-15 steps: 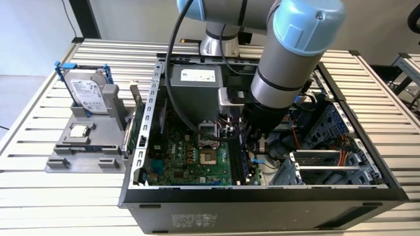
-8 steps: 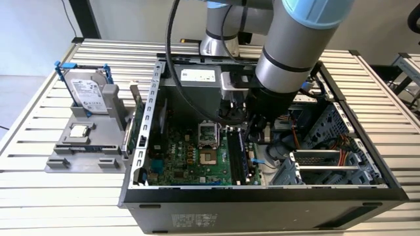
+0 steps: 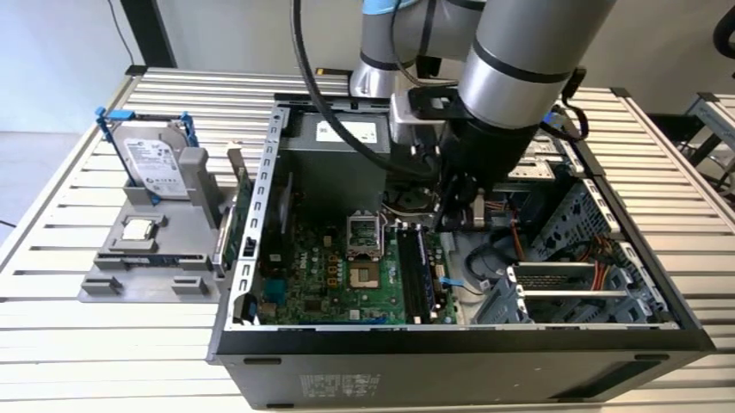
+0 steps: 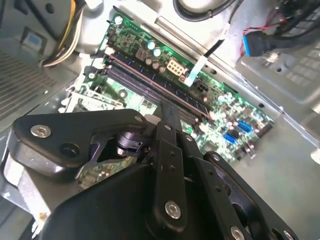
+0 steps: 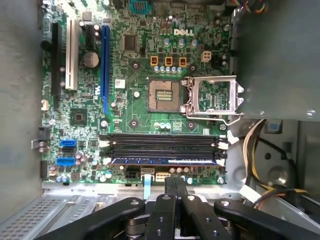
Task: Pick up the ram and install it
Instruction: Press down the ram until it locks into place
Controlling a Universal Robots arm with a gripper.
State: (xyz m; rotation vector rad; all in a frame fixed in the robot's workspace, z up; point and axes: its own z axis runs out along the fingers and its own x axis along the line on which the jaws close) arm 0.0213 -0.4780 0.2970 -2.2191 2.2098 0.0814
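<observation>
The ram [image 5: 165,161], a long narrow stick with a blue label along its edge, stands in one of the black memory slots on the green motherboard [image 5: 135,120]. It runs between the white latches at the slot's ends. The second wrist view shows it as a long dark strip [image 4: 150,82], and the exterior view as a dark stick [image 3: 418,274] beside the processor socket. My gripper [image 5: 175,184] hangs just above the ram's middle inside the open case, its two black fingers [image 4: 169,117] pressed together with nothing between them.
The open processor socket [image 5: 165,95] and its raised metal plate [image 5: 212,95] lie beside the slots. Cable bundles [image 5: 260,150] and a drive cage [image 3: 563,280] crowd one side of the case. Outside, a grey stand [image 3: 144,258] holds a silver hard drive [image 3: 155,159] and a processor chip [image 3: 138,230].
</observation>
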